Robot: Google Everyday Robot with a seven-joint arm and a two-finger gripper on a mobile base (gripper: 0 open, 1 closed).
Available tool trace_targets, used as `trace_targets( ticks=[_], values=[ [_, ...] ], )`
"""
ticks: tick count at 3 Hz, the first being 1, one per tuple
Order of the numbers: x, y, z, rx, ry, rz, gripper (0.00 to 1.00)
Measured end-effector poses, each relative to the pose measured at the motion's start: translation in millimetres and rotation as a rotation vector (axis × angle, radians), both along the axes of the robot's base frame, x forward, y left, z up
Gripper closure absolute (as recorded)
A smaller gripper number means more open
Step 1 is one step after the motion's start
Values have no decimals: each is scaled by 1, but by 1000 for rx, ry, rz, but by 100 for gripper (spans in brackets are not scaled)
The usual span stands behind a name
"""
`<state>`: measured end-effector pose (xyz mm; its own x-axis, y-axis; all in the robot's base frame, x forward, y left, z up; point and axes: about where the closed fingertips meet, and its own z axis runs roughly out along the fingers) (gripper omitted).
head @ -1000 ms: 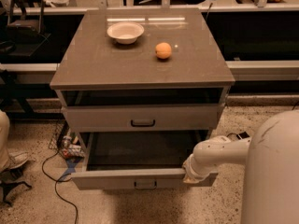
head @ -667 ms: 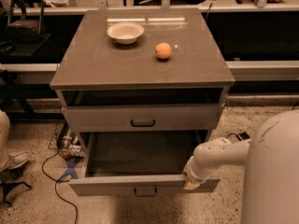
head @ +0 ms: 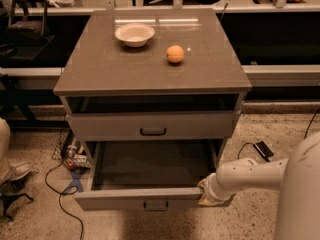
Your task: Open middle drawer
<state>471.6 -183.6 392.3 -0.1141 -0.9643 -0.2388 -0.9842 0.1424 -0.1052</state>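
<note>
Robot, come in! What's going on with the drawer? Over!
Gripper at the right end of the middle drawer front. Drawer out far, dark inside showing. Nothing seen blocking it. Over.

Middle drawer (head: pixel 115 200) stands well out from the cabinet and its deep dark interior is open from above, so there is room to reach in from the front or the left. The right front corner is blocked: gripper (head: pixel 206 196) sits against the right end of the drawer front, and the pale arm (head: pixel 250 173) runs off to the right behind it. Top drawer (head: pixel 110 126) overhangs the back of the opening. A low slot lies between it and the worktop (head: pixel 110 74). On the worktop, a bowl (head: pixel 134 34) and an orange (head: pixel 175 54) stand apart, with passable surface around them. The floor to the left is cluttered with cables (head: pixel 60 189).
</note>
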Motion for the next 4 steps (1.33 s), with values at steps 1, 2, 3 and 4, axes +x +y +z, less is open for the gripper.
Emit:
trace_targets(
  ticks=[1, 2, 3, 4],
  values=[
    [3, 2, 3, 0, 0, 0, 100],
    [3, 2, 3, 0, 0, 0, 100],
    [3, 2, 3, 0, 0, 0, 100],
    [1, 2, 1, 4, -2, -8, 97]
  ],
)
